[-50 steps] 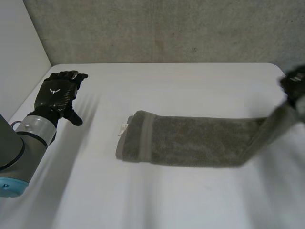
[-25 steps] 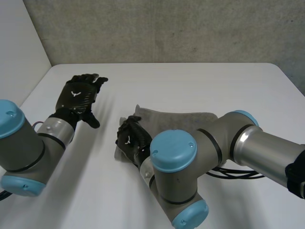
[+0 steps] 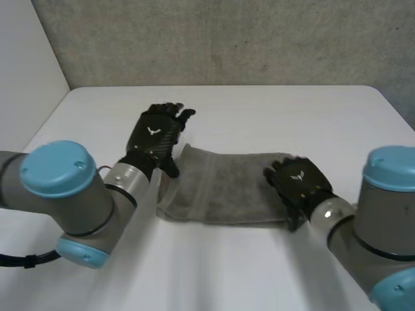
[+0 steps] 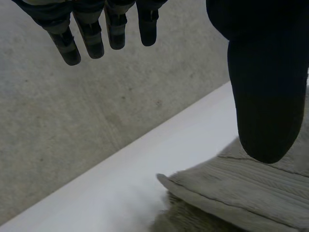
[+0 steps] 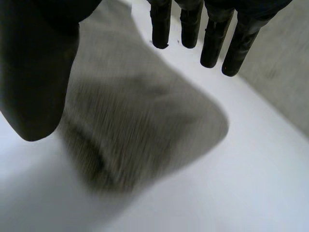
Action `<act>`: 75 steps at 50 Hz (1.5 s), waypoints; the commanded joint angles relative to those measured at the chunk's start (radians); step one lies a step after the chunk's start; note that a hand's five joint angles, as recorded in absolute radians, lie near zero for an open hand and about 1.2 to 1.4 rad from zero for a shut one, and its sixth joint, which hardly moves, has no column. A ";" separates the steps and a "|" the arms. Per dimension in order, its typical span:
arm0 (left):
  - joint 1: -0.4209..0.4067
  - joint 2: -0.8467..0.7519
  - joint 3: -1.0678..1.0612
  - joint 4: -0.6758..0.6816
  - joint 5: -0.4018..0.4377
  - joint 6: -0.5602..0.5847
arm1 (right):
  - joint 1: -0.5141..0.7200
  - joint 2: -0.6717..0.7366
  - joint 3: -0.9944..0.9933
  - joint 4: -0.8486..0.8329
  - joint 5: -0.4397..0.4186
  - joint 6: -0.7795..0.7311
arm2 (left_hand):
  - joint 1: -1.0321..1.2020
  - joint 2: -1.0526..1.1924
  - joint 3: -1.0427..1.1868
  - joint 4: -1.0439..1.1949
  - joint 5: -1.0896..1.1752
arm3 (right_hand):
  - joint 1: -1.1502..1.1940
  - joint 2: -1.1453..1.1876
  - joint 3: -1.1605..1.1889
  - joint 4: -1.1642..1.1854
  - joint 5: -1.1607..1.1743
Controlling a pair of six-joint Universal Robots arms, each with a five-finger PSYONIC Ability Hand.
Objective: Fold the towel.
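A grey towel (image 3: 224, 188) lies folded double on the white table (image 3: 272, 113), a short thick rectangle with its seamed end toward my left arm. My left hand (image 3: 154, 135) hovers open just beyond that end's far corner, fingers straight. In the left wrist view the towel's corner (image 4: 231, 193) sits below the thumb (image 4: 260, 96), untouched. My right hand (image 3: 299, 184) is open over the towel's right end. In the right wrist view its straight fingers (image 5: 212, 38) and thumb (image 5: 34, 72) spread above the towel (image 5: 140, 125), holding nothing.
A concrete wall (image 3: 227, 39) runs behind the table's far edge. A white wall (image 3: 26, 78) stands at the left. Bare tabletop lies beyond the towel and in front of it.
The right hand carried the towel's right end over to the left end, let go, opened and drew back to the right. The left hand moved in to the towel's left far corner.
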 commanded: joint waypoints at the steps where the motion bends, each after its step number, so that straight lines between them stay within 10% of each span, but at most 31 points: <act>1: -0.033 -0.053 0.023 -0.001 -0.023 0.005 | -0.092 0.049 0.057 -0.033 -0.065 -0.015 | 0.021 0.021 0.024 0.025 -0.011 | 0.389 0.375 0.373 0.359 0.383; 6: -0.033 -0.039 0.012 -0.011 -0.023 0.003 | -0.099 0.067 0.020 -0.041 -0.056 -0.015 | 0.021 0.021 0.024 0.025 -0.011 | 1.162 1.149 1.146 1.133 1.156; 17: -0.004 0.117 -0.048 -0.023 -0.028 0.002 | 0.058 0.067 -0.222 -0.029 0.016 -0.096 | 0.009 0.009 0.012 0.013 -0.023 | 1.165 1.151 1.149 1.135 1.159; 24: 0.032 0.200 -0.077 -0.021 -0.081 0.000 | 0.369 0.286 -0.498 0.098 0.010 -0.392 | 0.005 0.006 0.008 0.009 -0.026 | 1.165 1.151 1.149 1.135 1.159; 33: 0.065 0.246 -0.097 -0.020 -0.120 -0.005 | 0.475 0.469 -0.672 0.218 0.024 -0.518 | 0.005 0.006 0.008 0.009 -0.026 | 1.165 1.151 1.149 1.135 1.159; 39: 0.066 0.246 -0.094 -0.017 -0.118 -0.008 | 0.458 0.303 -0.617 0.099 0.067 -0.177 | 0.005 0.006 0.008 0.009 -0.026 | 0.158 0.144 0.142 0.129 0.152; 43: 0.062 0.234 -0.075 -0.012 -0.120 -0.009 | 0.429 0.194 -0.526 0.050 0.078 -0.017 | 0.005 0.006 0.008 0.009 -0.026 | -0.034 -0.048 -0.050 -0.064 -0.040; 56: -0.004 0.141 0.007 -0.038 -0.118 -0.130 | 0.164 0.023 -0.291 0.092 0.070 0.207 | 0.024 0.024 0.027 0.028 -0.008 | -0.057 -0.071 -0.073 -0.086 -0.063; 75: -0.110 -0.176 0.084 -0.101 -0.121 -0.129 | 0.109 0.279 -0.350 0.083 -0.079 0.385 | 0.038 0.039 0.041 0.042 0.007 | -0.057 -0.071 -0.073 -0.086 -0.063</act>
